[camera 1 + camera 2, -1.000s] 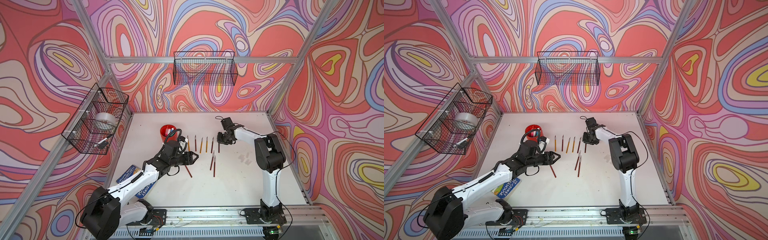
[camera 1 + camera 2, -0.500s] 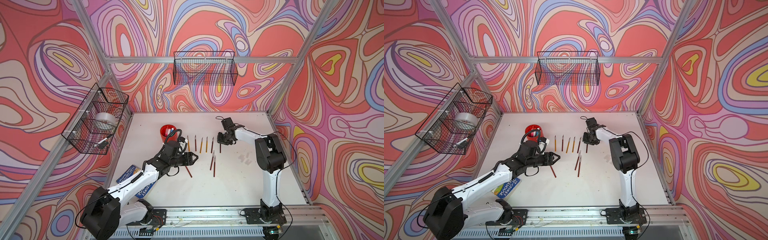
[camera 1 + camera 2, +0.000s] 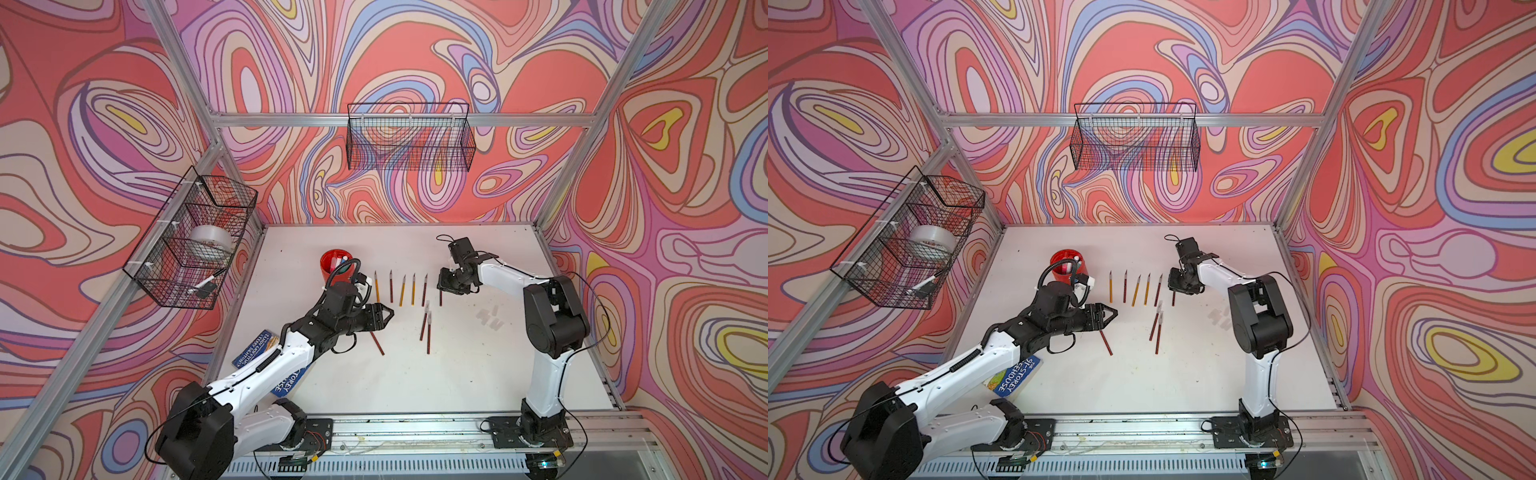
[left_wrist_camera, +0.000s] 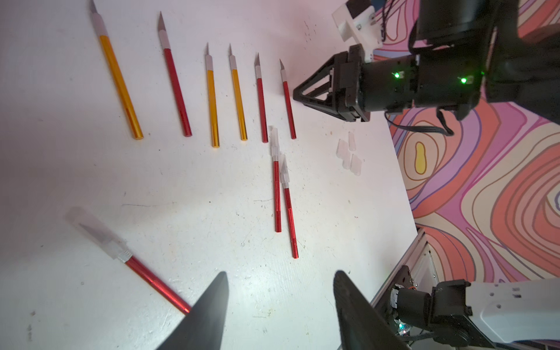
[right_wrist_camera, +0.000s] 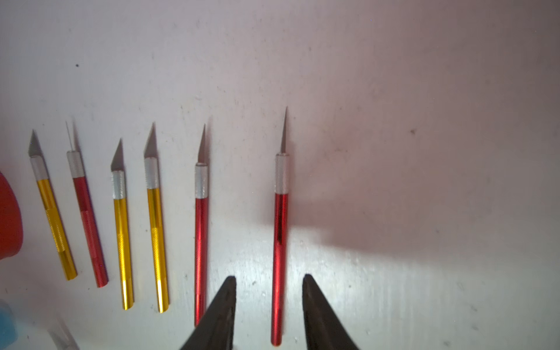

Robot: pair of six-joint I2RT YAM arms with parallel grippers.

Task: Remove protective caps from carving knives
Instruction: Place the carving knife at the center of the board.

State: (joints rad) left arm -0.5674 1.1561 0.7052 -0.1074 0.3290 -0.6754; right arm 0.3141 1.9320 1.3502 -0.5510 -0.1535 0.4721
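Top views: six bare carving knives [image 3: 402, 291] lie in a row on the surface [image 3: 457, 374]. A capped pair [image 3: 428, 336] sits side by side nearer the robot, and one capped, slanted knife [image 3: 377, 343] lies beneath the left gripper [image 3: 384, 316]. Loose protective caps [image 3: 1219, 316] sit well apart from the knives, toward the right arm. Biggest worry imo: the right arm is stretched far out with its wrist bent down, and the right gripper [image 3: 1173, 286] is low over the end knife [image 3: 440, 298]. Any sideways drift could knock it. The left arm reaches forward roughly level.

Left wrist view: the left gripper [image 4: 280, 303] is part open with nothing between the jaws. The slanted knife's handle runs up to one finger [image 4: 212, 312]. Come down off-centre and it'll probably skate or spin. The capped pair lie very close together, so grabbing one may drag its neighbour.

Right wrist view: the right gripper's jaws are parted with a gap either side of the red end knife, so it's not gripping it. A crooked pull-away could roll that knife into the next blade.
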